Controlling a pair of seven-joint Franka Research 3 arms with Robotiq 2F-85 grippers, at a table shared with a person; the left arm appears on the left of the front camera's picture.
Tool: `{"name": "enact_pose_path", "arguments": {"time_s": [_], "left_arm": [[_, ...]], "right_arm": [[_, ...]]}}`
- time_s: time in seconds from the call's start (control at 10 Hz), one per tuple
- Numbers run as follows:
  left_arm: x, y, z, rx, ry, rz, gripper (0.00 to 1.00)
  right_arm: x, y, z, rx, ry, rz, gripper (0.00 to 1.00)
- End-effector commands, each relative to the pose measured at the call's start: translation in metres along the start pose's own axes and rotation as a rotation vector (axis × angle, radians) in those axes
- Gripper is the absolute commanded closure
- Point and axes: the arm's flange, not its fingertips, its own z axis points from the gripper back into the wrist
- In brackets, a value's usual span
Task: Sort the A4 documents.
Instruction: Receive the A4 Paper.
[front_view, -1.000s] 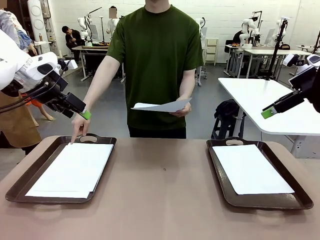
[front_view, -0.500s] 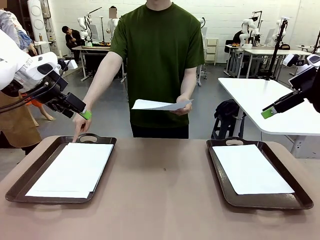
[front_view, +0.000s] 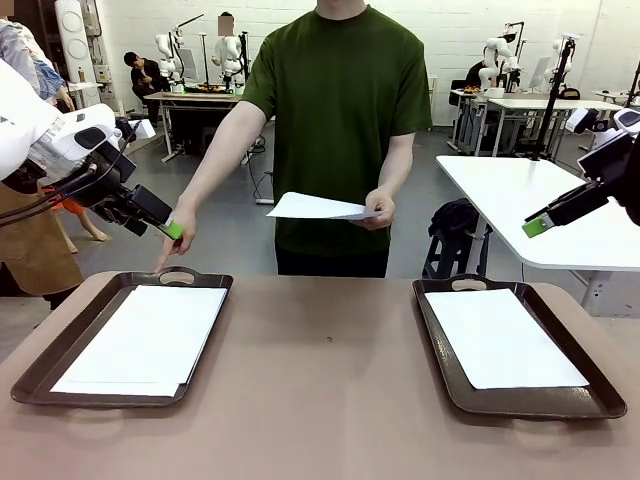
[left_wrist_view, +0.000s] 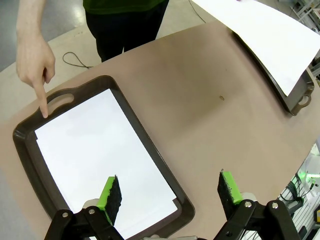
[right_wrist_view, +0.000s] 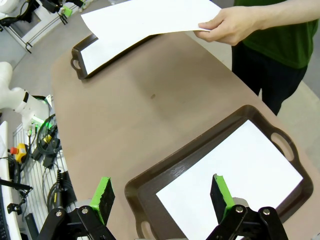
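Both of my arms hang above the table edge, off the work. My left gripper (left_wrist_view: 167, 192) is raised over the near end of the dark brown handled plastic tray on my left (front_view: 60, 350); its green-padded fingers (left_wrist_view: 111, 195) stand wide apart with nothing between them. My right gripper (right_wrist_view: 160, 197) hovers over the matching dark brown tray on my right (front_view: 590, 385), jaws likewise spread and holding nothing.

A4 documents, three places:
- a thin white paper stack lying flat in the left tray (front_view: 145, 338) (a lower sheet peeks out at the near right corner, so more than one);
- a white sheet lying flat in the right tray (front_view: 503, 335), squared to the tray floor;
- one loose white sheet (front_view: 315, 207) held in the air by the person in the dark green T-shirt (front_view: 340, 110), gripped at its edge by the hand on my right side (front_view: 378, 208), above the far edge of the brown tabletop (front_view: 320, 380) between the trays.

The person's other hand (front_view: 178, 240) reaches down with the index finger extended toward the far handle of the left tray. From the left wrist camera the fingertip sits at the handle cut-out; touching or just above, I cannot tell.
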Motion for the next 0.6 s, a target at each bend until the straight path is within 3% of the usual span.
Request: {"name": "enact_pose_path", "arguments": {"time_s": [0.0,0.2,0.5], "left_arm": [[0.000,0.000,0.000,0.000,0.000,0.000,0.00],[0.001,0.015,-0.005,-0.221,-0.059,0.058,0.00],[0.033,0.026,-0.035,-0.331,-0.149,0.127,0.00]], "right_arm": [[0.001,0.000,-0.001,0.002,0.002,0.002,0.00],[0.001,0.000,-0.001,0.002,0.002,0.002,0.00],[0.001,0.000,-0.001,0.002,0.002,0.002,0.00]]}}
